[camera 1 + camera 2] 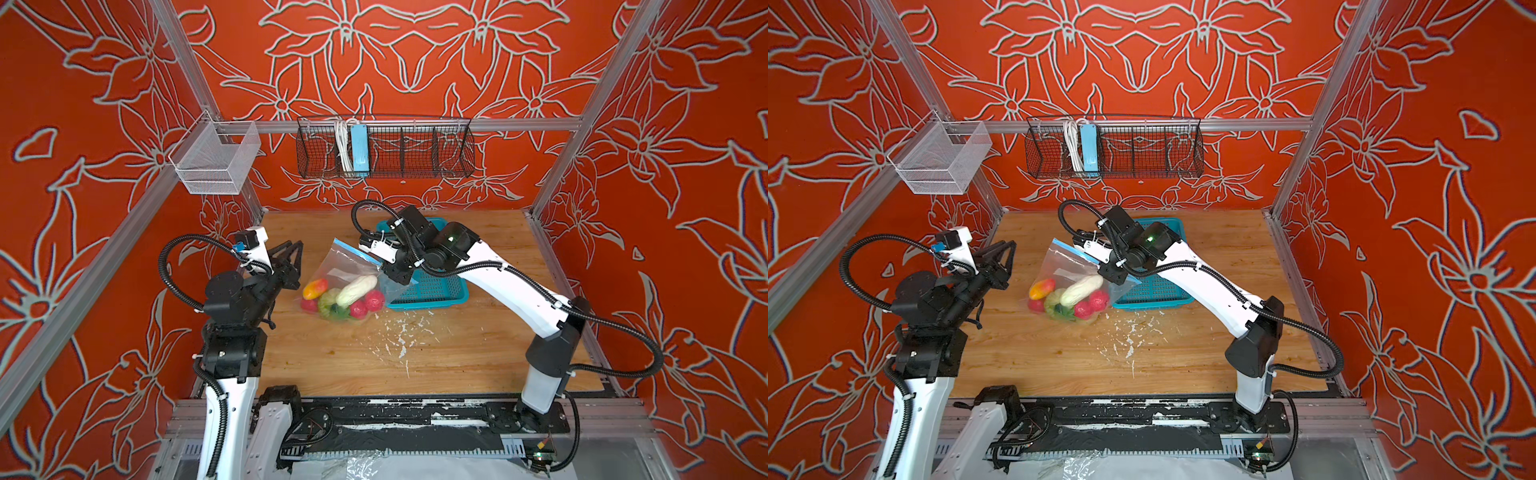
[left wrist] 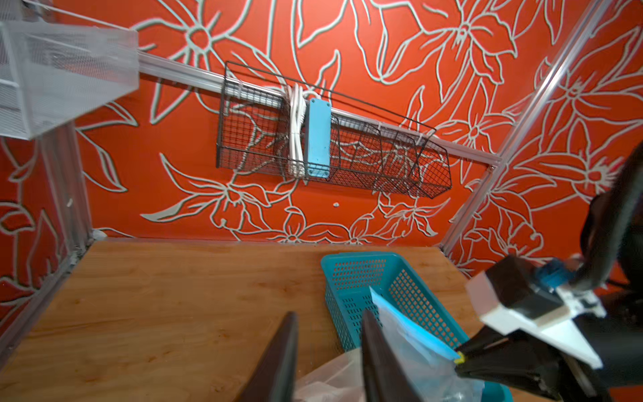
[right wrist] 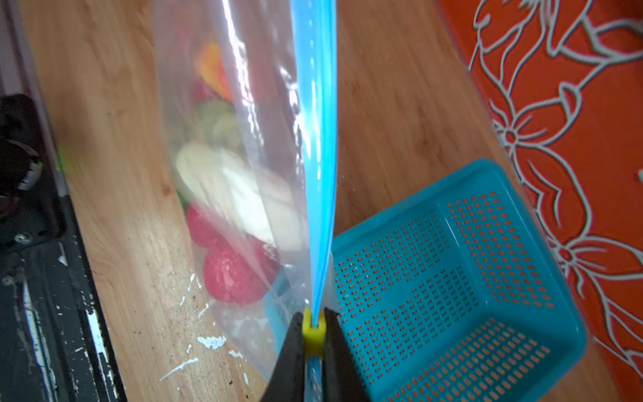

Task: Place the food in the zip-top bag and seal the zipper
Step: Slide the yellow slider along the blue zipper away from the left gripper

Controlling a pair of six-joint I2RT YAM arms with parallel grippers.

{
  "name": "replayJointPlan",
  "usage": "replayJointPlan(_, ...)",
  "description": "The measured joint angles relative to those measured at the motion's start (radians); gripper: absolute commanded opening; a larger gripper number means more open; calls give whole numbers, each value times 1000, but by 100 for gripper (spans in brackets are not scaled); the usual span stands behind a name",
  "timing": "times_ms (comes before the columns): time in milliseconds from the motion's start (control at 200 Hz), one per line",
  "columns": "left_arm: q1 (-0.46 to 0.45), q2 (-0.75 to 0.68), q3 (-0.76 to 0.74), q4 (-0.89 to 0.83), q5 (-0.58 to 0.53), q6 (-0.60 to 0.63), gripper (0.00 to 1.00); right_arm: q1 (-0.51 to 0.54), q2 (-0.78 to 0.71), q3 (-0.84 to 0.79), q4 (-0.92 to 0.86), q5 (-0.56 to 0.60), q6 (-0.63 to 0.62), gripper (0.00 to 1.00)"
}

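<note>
Pinching slider (image 3: pixel 314 335) with right gripper (image 3: pixel 314 322) | left gripper (image 2: pixel 328 316) parted, empty | teal basket (image 3: pixel 452 278) beside zip-top bag (image 3: pixel 243 104)

glossy clear plastic bag (image 1: pixel 350 262), matt teal plastic basket (image 1: pixel 432 306), wood-grain tabletop (image 1: pixel 457 353)

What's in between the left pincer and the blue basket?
The clear bag with the toy food inside sits between the left pincer and the blue basket. Both top views show it.
</note>
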Motion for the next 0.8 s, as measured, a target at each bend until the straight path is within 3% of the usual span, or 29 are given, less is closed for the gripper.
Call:
replayJointPlan(105, 0, 20, -21, 10, 71, -13, 100, 0, -26, -37, 74, -56, 3, 0)
replayJointPlan(400, 0, 96, -31, 61, 270, -29, 97, 0, -33, -62, 164, -144, 6, 0)
replayJointPlan(681, -3, 135, -72, 107, 336, -16, 100, 0, -33, -62, 172, -180, 6, 0)
replayJointPlan(801, -8, 161, -79, 120, 348, -13, 88, 0, -33, -62, 179, -189, 6, 0)
